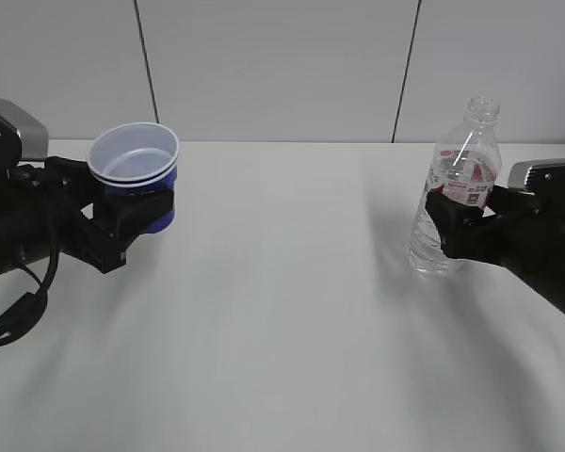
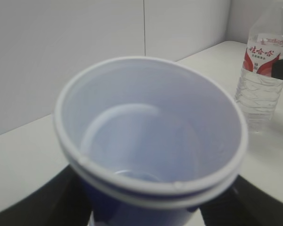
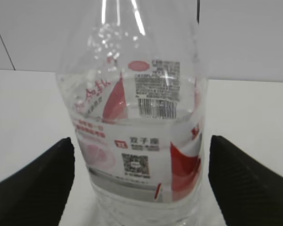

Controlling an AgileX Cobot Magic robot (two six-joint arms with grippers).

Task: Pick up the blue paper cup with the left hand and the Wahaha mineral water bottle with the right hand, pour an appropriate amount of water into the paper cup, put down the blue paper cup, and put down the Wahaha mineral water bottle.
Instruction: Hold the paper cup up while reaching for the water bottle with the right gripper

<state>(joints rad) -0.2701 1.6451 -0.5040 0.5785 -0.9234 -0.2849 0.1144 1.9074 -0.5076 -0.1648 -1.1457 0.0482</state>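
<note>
The blue paper cup point(image 1: 132, 166) is held upright in my left gripper point(image 1: 135, 211), clear of the table at the left. In the left wrist view the cup point(image 2: 151, 141) fills the frame, white inside, with my black fingers point(image 2: 42, 202) pressed on both sides of its blue wall. The Wahaha mineral water bottle point(image 1: 457, 188) stands on the table at the right, without a cap. My right gripper point(image 1: 452, 215) straddles it at the label. In the right wrist view the bottle point(image 3: 141, 117) sits between the fingers point(image 3: 42, 179) with a narrow gap on each side. Water point(image 1: 430, 247) fills its lower part.
The white table point(image 1: 282, 301) runs from the front edge to a grey panelled wall point(image 1: 282, 66) at the back. The bottle also shows at the far right of the left wrist view point(image 2: 264, 80).
</note>
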